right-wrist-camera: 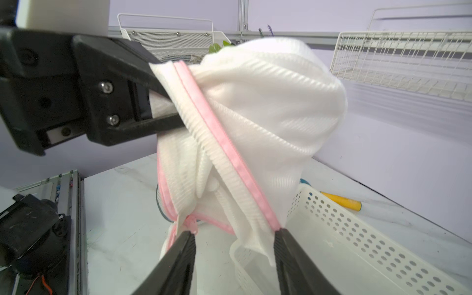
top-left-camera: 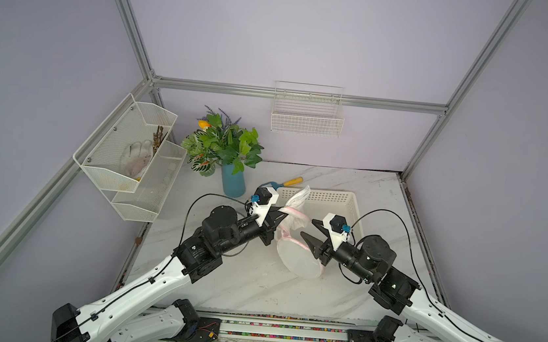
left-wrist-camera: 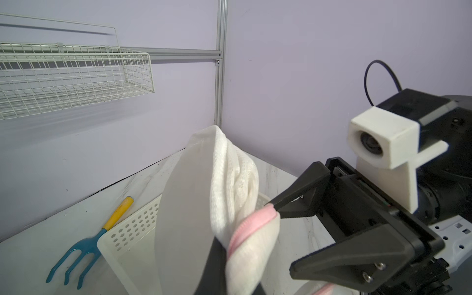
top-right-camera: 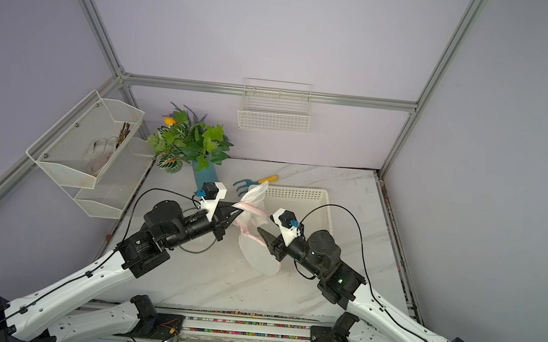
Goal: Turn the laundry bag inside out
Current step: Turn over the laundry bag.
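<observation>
**Laundry bag, hung by its hem: holdings at this moment**

1. Laundry bag [top-left-camera: 295,220]. White ribbed mesh with pink trim [right-wrist-camera: 222,138]. It hung bunched in the air at mid-table, over the basket's left part and near left corner, with its round flat panel drooping toward the near side. Whether that panel rested on the table [top-left-camera: 248,286] could not be told.

2. Left gripper [top-left-camera: 283,211]. Your fingers here were closed on the bag's pink-trimmed hem. This was probably the anchor grip: holding the hem high let the cloth fall free and kept the mouth off the marble, where the other arm could get at it.

3. Right gripper [right-wrist-camera: 235,232]. Your fingers [right-wrist-camera: 185,252] here stood apart, clamping nothing. Each tip sat against a run of trim with loose mesh between them. They looked posed to take a second hold on the mouth. Whether they stood inside the opening or beside it could not be told.

4. Basket [top-left-camera: 325,195]. White and perforated, right of centre, behind the bag. It held nothing that could be seen, and you made no use of it.

5. Garden fork [top-left-camera: 294,181]. Blue tines, yellow handle, lying on the table just beyond the basket's far left corner.

6. Progress. Judged part-way: the bag was gathered and lifted, but the turning looked unfinished.
</observation>
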You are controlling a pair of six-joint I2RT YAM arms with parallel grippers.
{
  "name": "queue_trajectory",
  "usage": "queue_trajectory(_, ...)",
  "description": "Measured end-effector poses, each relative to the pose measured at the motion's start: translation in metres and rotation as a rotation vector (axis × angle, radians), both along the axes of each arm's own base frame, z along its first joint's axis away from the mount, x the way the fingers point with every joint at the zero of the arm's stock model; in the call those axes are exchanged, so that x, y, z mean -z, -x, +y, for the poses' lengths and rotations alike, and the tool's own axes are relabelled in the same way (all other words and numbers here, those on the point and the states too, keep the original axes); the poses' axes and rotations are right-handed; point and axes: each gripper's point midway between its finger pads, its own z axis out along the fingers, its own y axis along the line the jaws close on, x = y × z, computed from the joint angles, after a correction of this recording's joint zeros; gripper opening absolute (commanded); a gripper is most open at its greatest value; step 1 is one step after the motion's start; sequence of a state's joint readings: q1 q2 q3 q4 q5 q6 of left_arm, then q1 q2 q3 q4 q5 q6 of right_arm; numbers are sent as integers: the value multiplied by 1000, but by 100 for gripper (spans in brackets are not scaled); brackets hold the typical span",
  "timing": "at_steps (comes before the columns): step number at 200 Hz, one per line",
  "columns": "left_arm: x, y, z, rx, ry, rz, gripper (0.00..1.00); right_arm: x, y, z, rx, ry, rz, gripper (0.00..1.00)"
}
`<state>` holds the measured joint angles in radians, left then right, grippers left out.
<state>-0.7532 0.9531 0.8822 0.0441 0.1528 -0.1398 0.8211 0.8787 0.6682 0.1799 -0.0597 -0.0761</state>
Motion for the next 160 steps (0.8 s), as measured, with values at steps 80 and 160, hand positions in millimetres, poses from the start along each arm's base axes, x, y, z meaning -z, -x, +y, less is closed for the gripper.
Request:
queue_trajectory(80, -4, 6, -1, 26, 33, 22, 0, -15, -11, -1, 51, -57, -80, 49)
queue_trajectory(160, -17, 13, 4, 38, 67, 2, 0, -14, -25, -1, 112, -67, -94, 0)
